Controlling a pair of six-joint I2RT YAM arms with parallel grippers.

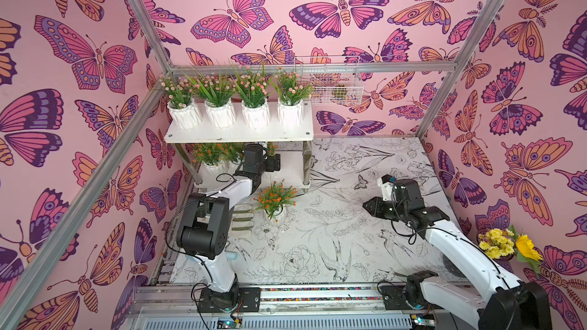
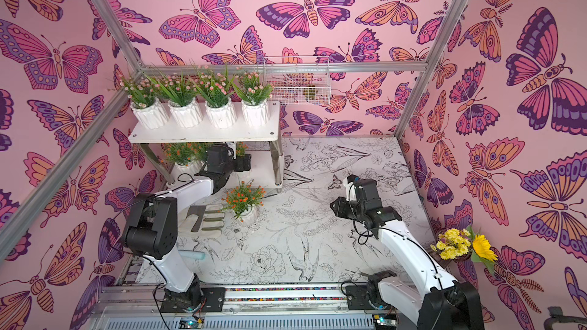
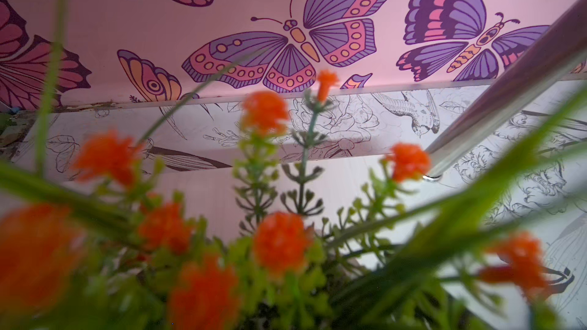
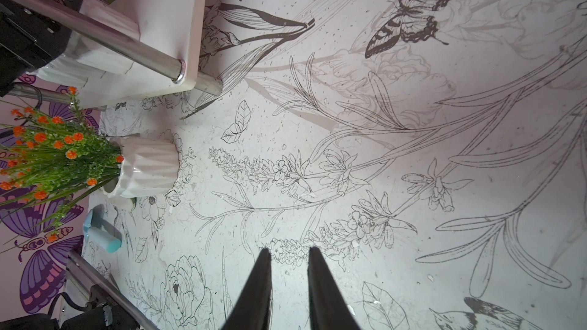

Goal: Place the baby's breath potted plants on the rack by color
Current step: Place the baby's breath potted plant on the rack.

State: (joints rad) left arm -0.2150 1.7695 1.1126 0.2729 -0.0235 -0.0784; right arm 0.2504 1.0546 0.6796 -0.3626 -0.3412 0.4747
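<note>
so, table [image 1: 349,233]: the flower-sketch sheet you work on, with the rack at its far left corner
rack [image 1: 238,133]: upright, two white boards on silver legs
pink plants [image 1: 219,90]: four white pots in a row along the top board, filling it
orange plants on the lower board [image 1: 208,153]: you see them under the top board, partly hidden by it and by your left arm [image 1: 222,192], so no sure count
lone orange plant [image 1: 274,198]: standing on the table just in front of the rack, touched by neither gripper
left gripper [image 1: 273,162]: in over the lower board among orange blooms; its wrist view is full of blurred blooms, so you cannot tell how its jaws stand or whether it grips a pot
right gripper [image 4: 289,250]: hovering over bare table, well apart from the rack, fingers a narrow gap apart with nothing between them
</note>
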